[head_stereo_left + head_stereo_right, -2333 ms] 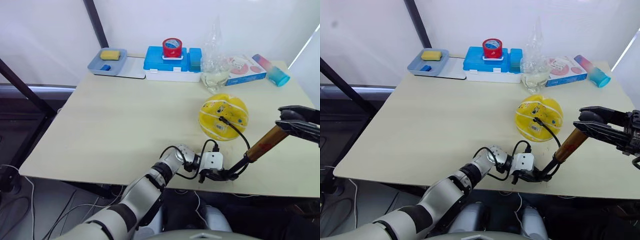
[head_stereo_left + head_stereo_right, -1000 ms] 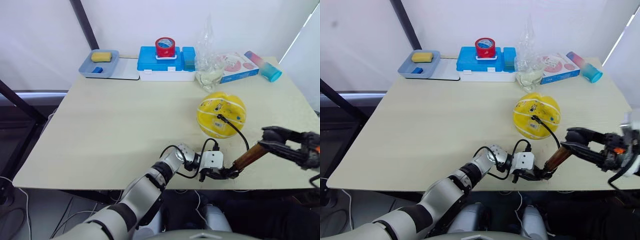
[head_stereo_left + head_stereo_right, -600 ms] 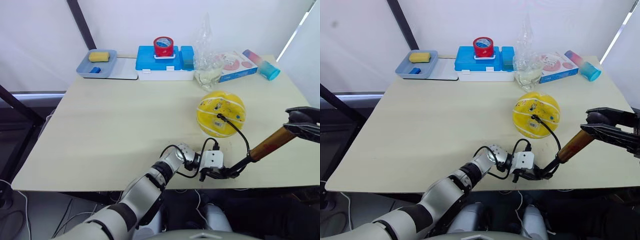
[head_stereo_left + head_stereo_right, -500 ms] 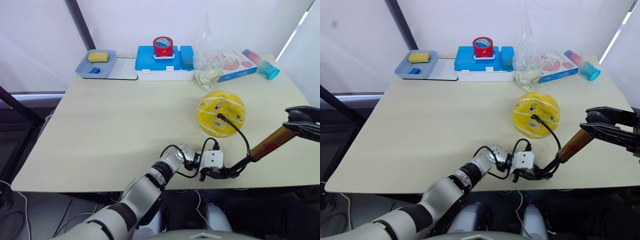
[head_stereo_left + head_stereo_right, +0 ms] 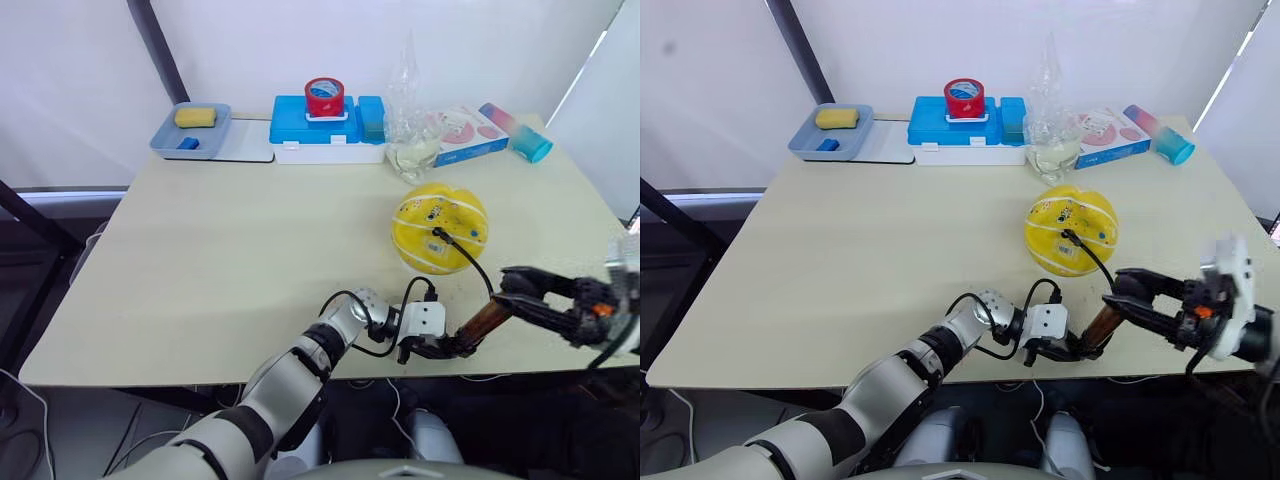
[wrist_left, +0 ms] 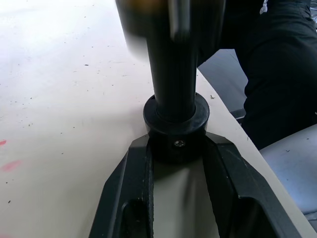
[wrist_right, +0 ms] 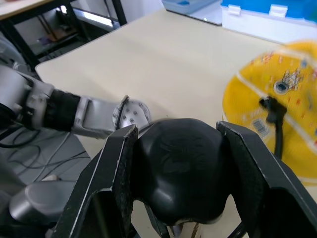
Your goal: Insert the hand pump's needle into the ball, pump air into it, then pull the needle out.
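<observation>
The yellow ball [image 5: 440, 232], dented on top, rests on the table at centre right. A thin black hose [image 5: 472, 265] runs from its valve down to the hand pump [image 5: 478, 324], which slants near the table's front edge. My left gripper [image 5: 447, 348] is shut on the pump's black base cap [image 6: 176, 130], pinning it to the table. My right gripper [image 5: 512, 287] is shut on the pump's black handle [image 7: 178, 168], pushed down close to the bronze barrel. The needle sits in the ball [image 7: 277, 106].
At the back stand a grey tray [image 5: 192, 130] with a yellow sponge, a blue box [image 5: 325, 125] with a red tape roll [image 5: 324, 96] on top, a clear plastic bag [image 5: 412, 120], a flat pink pack and a tumbler [image 5: 514, 130]. The table's front edge runs just below the pump.
My right gripper has pushed the handle down and left toward the base, so the bronze barrel now shows much shorter. The left gripper and ball have stayed put.
</observation>
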Robot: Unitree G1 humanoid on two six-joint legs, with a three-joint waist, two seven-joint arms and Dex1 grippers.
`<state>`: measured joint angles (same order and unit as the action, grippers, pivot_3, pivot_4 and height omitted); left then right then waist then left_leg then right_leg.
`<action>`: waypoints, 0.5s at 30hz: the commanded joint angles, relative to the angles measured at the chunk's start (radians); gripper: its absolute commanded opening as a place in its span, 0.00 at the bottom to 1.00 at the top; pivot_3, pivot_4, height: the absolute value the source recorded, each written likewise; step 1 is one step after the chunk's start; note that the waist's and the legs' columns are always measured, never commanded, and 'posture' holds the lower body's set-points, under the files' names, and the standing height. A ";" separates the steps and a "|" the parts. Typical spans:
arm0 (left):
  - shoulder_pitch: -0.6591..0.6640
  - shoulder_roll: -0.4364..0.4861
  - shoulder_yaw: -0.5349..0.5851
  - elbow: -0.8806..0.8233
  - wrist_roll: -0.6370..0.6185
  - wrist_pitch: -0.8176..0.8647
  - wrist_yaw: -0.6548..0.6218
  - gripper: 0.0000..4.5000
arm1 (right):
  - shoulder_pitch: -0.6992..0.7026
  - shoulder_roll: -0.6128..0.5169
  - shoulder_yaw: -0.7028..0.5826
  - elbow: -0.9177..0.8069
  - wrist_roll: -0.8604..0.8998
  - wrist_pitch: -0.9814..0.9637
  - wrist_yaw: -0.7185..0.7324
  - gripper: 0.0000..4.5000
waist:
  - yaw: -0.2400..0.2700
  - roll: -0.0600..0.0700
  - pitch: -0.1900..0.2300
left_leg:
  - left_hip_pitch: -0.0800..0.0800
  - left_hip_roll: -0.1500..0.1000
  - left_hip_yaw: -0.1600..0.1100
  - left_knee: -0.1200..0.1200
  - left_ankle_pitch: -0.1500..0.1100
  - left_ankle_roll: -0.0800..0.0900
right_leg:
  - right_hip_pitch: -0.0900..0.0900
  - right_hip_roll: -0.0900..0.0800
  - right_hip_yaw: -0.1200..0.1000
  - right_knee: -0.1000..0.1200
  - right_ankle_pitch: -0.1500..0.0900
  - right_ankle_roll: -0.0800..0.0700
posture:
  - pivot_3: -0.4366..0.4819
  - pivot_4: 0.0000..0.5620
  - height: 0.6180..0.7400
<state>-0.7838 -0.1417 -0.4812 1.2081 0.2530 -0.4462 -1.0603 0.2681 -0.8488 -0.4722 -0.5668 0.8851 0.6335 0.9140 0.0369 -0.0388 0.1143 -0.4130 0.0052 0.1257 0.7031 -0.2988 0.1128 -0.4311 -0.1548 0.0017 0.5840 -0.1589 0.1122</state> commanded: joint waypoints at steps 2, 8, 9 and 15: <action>0.004 -0.065 -0.037 0.047 0.049 0.023 -0.018 0.21 | 0.044 0.034 0.100 0.039 -0.154 -0.082 -0.012 0.45 | -0.001 0.001 -0.001 | 0.000 0.000 0.000 0.000 0.000 0.000 | 0.000 0.000 0.000 0.000 0.000 0.001 | 0.48 0.27 0.91; 0.001 -0.064 -0.037 0.048 0.050 0.022 -0.020 0.21 | 0.013 0.018 -0.039 0.010 -0.035 -0.072 -0.015 0.45 | 0.000 0.001 -0.001 | 0.000 0.000 0.000 0.001 -0.002 -0.003 | 0.000 0.000 0.000 -0.001 0.001 0.002 | 0.48 0.27 0.91; 0.001 -0.065 -0.037 0.048 0.051 0.022 -0.020 0.21 | 0.004 -0.002 -0.085 0.003 0.005 -0.051 -0.014 0.45 | 0.000 0.004 0.000 | 0.000 0.000 0.000 0.001 -0.002 -0.003 | 0.000 0.000 0.000 -0.001 0.001 0.002 | 0.48 0.27 0.91; 0.004 -0.065 -0.040 0.047 0.051 0.021 -0.023 0.21 | -0.053 -0.137 -0.309 0.007 0.198 0.092 -0.033 0.45 | 0.000 0.007 0.003 | -0.002 0.001 0.002 0.000 -0.003 -0.001 | 0.001 -0.001 -0.003 -0.011 0.008 0.003 | 0.48 0.27 0.91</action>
<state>-0.7839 -0.1418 -0.4811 1.2008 0.2518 -0.4474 -1.0604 0.2464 -0.9442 -0.6409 -0.5696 1.0526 0.7064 0.9136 0.0374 -0.0315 0.1171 -0.4154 0.0063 0.1279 0.7035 -0.3022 0.1124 -0.4301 -0.1564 -0.0022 0.5728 -0.1511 0.1154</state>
